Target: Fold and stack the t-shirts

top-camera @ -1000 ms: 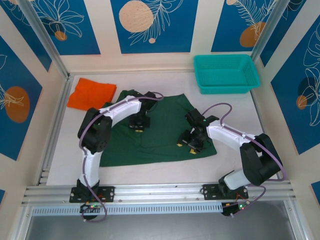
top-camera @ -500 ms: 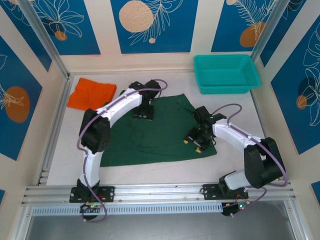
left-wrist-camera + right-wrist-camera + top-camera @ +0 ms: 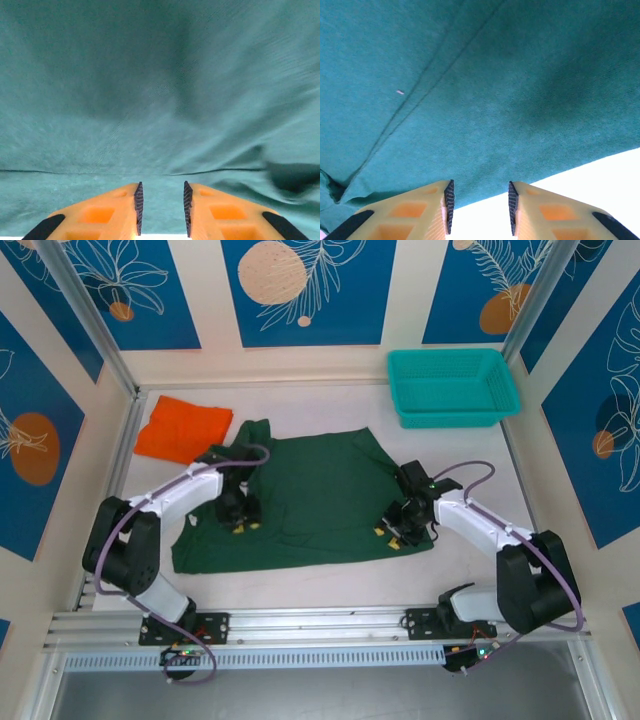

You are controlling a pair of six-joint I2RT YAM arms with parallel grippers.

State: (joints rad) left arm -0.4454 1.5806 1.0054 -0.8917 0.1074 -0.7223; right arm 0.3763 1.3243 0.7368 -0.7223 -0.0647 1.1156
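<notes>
- green t-shirt (image 3: pixel 300 500) spread out mid-frame, orange t-shirt (image 3: pixel 183 427) upper left
- left gripper (image 3: pixel 161 207) over the green cloth, fingers narrowly apart, empty
- right gripper (image 3: pixel 480 207) at its lower-right edge, same narrow gap

Teal mesh basket (image 3: pixel 452 418), far-right on table (image 3: pixel 330 585)

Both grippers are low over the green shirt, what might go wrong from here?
The right gripper is open at the edge of the green shirt, just inside it, so it may catch too little cloth and slip. The left gripper is open above a crease and might pinch only one layer, bunching it.
</notes>
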